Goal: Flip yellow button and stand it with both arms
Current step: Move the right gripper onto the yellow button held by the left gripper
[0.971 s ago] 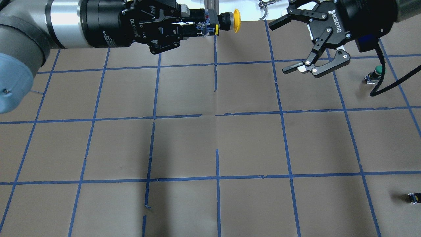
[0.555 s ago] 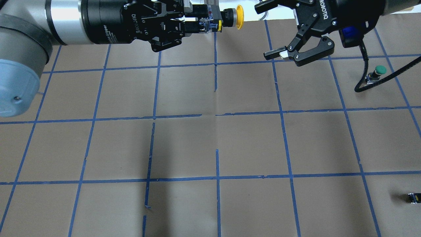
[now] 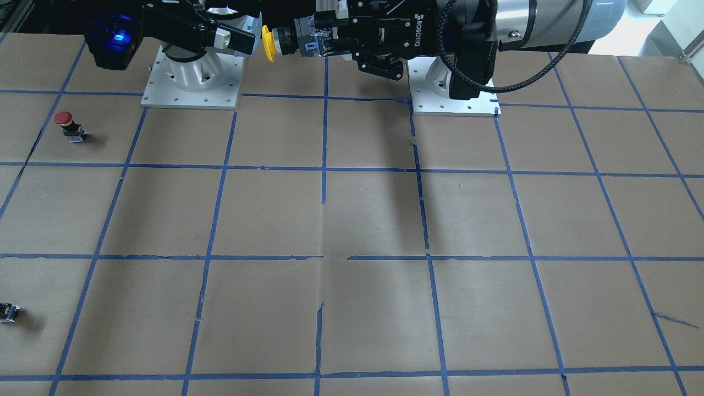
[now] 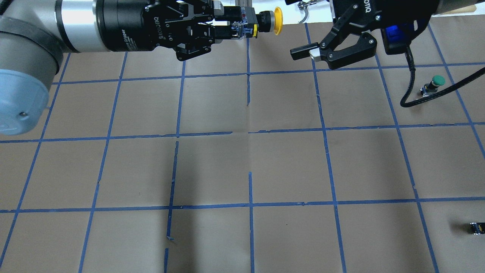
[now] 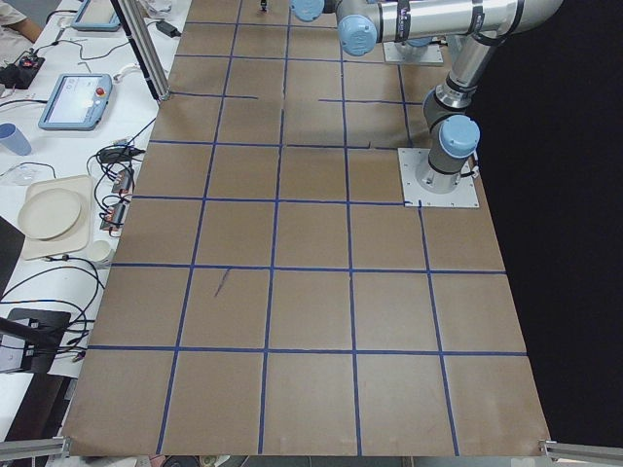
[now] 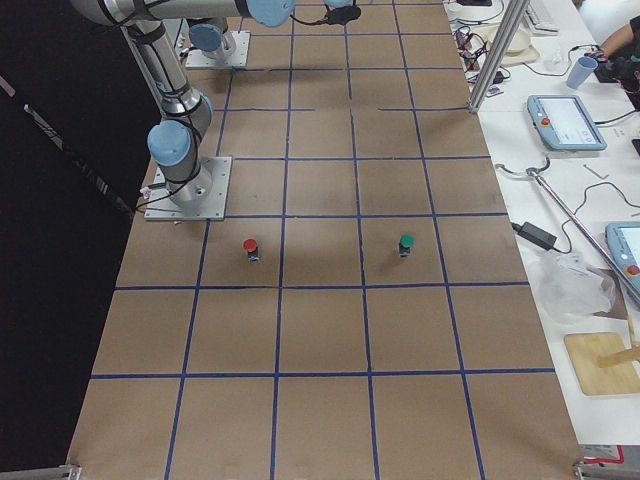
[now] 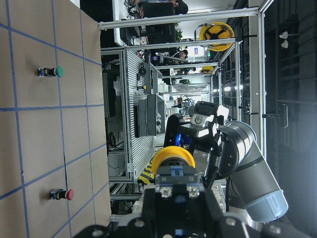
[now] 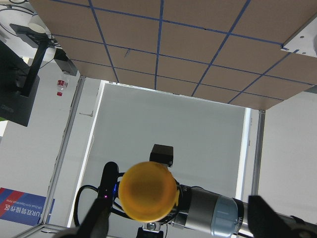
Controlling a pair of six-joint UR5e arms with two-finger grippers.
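Note:
My left gripper (image 4: 238,27) is shut on the black-and-grey body of the yellow button (image 4: 277,21) and holds it level, high above the table's far edge, cap pointing toward my right gripper (image 4: 295,27). The right gripper is open, its lower finger (image 4: 301,53) just right of the cap and clear of it. In the front-facing view the yellow button (image 3: 268,43) juts from the left gripper (image 3: 314,43) toward the right gripper's finger (image 3: 234,37). In the right wrist view the cap (image 8: 148,191) faces the camera between the spread fingers. It also shows in the left wrist view (image 7: 173,156).
A green-capped button (image 4: 436,82) stands on the table at the right. A red-capped button (image 3: 66,122) stands near the right arm's base plate (image 3: 192,93). Its small dark body shows at the near right. Brown paper with a blue tape grid covers the table (image 4: 250,151).
The right gripper has moved left and up toward the yellow cap, staying open. The left gripper has shifted slightly right with the button.

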